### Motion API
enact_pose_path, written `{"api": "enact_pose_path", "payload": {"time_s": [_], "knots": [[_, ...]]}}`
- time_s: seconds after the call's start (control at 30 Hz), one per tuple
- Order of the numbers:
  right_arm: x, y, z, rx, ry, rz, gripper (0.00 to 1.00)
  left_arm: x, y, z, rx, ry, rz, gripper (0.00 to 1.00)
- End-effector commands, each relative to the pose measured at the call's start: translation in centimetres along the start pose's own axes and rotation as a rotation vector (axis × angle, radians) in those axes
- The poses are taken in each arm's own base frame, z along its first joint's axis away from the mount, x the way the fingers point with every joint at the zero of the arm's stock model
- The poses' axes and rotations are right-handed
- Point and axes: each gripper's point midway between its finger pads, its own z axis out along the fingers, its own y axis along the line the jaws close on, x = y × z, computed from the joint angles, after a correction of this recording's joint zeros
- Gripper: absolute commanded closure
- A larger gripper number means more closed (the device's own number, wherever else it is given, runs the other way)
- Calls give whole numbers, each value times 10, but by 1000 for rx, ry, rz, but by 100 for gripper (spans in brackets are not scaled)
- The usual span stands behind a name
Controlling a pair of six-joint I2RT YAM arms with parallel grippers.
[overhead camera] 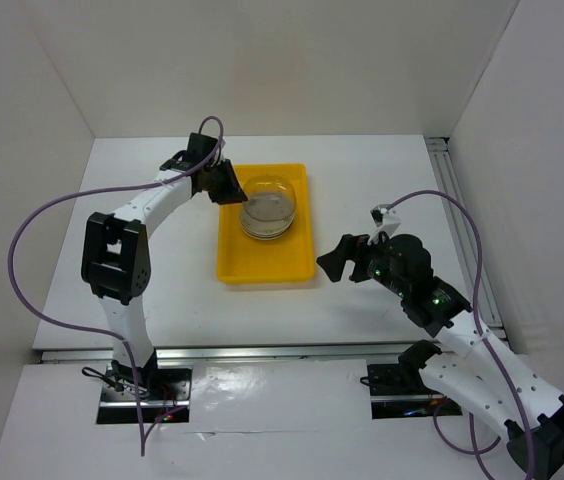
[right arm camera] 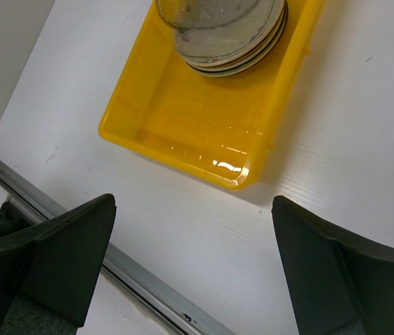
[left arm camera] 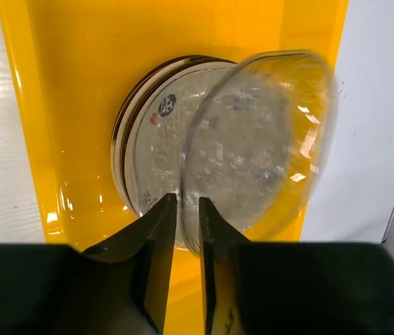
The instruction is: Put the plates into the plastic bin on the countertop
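Note:
The yellow plastic bin point(overhead camera: 230, 270) lies on the white countertop point(overhead camera: 382, 180). A stack of plates point(overhead camera: 265, 229) sits in its far half, cream and dark rims showing in the left wrist view point(left arm camera: 148, 139). My left gripper point(overhead camera: 234, 190) is opening to let go of the rim of the clear plate point(left arm camera: 260, 139), which is tilted just over the stack. The rim sits between the narrow jaws of the left gripper point(left arm camera: 188, 209). My right gripper point(overhead camera: 334, 265) is open and empty, hovering right of the bin's near end. The right wrist view shows the bin point(right arm camera: 183, 118) and the stack point(right arm camera: 239, 49).
White walls enclose the countertop on the left, back and right. A metal rail point(right arm camera: 148, 286) runs along the near edge. The near half of the bin holds nothing.

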Motion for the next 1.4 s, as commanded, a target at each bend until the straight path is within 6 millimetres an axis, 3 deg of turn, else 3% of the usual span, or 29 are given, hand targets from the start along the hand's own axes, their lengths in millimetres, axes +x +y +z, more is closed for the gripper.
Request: {"api": "enact_pose_path", "payload": {"time_s": [0.0,0.07,0.13,0.17,0.3,0.33,0.37,0.4,0.5,0.53,0.57,0.6,0.63,0.67,0.8,0.83,0.9,1.0,1.2,1.37], "knots": [[0,2,-2,-10,-8,-9,0,0,-6,0,19,3,27,66],[0,2,-2,-10,-8,-9,0,-5,-20,-15,47,-27,33,58],[-3,4,-5,-16,-20,-11,0,-10,-35,-32,81,-65,54,40],[-4,2,-4,-8,-24,-10,0,-12,-48,-46,108,-91,72,18],[-7,7,-8,-22,-32,-14,0,-22,-69,-84,150,-134,89,17],[-11,9,-9,-26,-40,-15,0,-28,-85,-115,177,-205,114,15],[-11,9,-9,-26,-40,-24,0,-32,-89,-133,182,-247,120,6],[-12,7,-9,-14,-47,-24,0,-25,-107,-169,221,-300,151,0],[-16,-2,-8,45,-59,-22,0,-14,-110,-217,199,-409,210,0],[-15,-7,-6,74,-45,-21,0,-4,-102,-221,181,-416,219,0],[-21,-7,-10,98,-40,-20,0,2,-97,-250,175,-478,227,0],[-25,-9,-11,121,-38,-30,0,10,-91,-258,162,-491,239,0],[-30,-13,-13,158,-45,-30,0,29,-75,-252,126,-453,239,0],[-39,-12,-19,174,-51,-30,0,38,-69,-272,140,-486,239,0],[-61,-7,-43,204,-87,-65,0,82,-19,-271,56,-447,257,0],[-66,-6,-49,212,-96,-76,0,89,-11,-286,60,-484,281,0],[-78,-1,-69,210,-120,-85,0,111,12,-288,18,-447,277,0],[-89,2,-92,224,-141,-96,0,129,32,-308,-17,-451,291,0],[-94,0,-128,245,-189,-82,0,144,51,-338,-49,-493,257,0],[-97,0,-137,244,-211,-78,0,149,54,-340,-52,-486,247,0]]}}
